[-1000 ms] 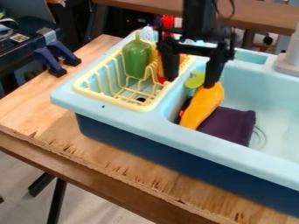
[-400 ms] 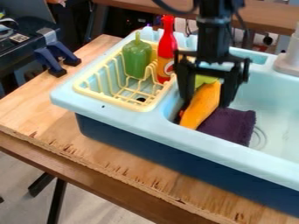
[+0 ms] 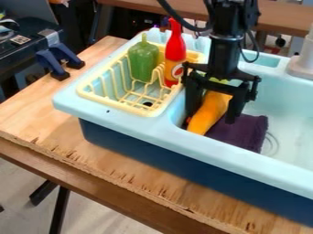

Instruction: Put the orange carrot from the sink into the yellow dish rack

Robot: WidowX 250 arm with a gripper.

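Note:
The black gripper (image 3: 209,118) is low over the left part of the sink basin, open, with its two fingers on either side of an orange toy (image 3: 209,115). The orange toy leans in the basin, its lower end near the left front wall. A bit of green shows behind it, partly covered by the gripper. Beside and under the toy lies a dark purple cloth (image 3: 243,133). I cannot tell whether the fingers touch the toy.
Left of the basin, a yellow dish rack (image 3: 120,105) holds a green toy pepper (image 3: 143,61) and a red bottle (image 3: 175,52). The light blue sink rim (image 3: 165,133) runs along the front. A faucet base (image 3: 302,65) stands at right; blue clamps (image 3: 59,59) sit at left.
From above the divider, the gripper has come down and to the right, around the orange toy. The red bottle, partly covered before, is now in plain view.

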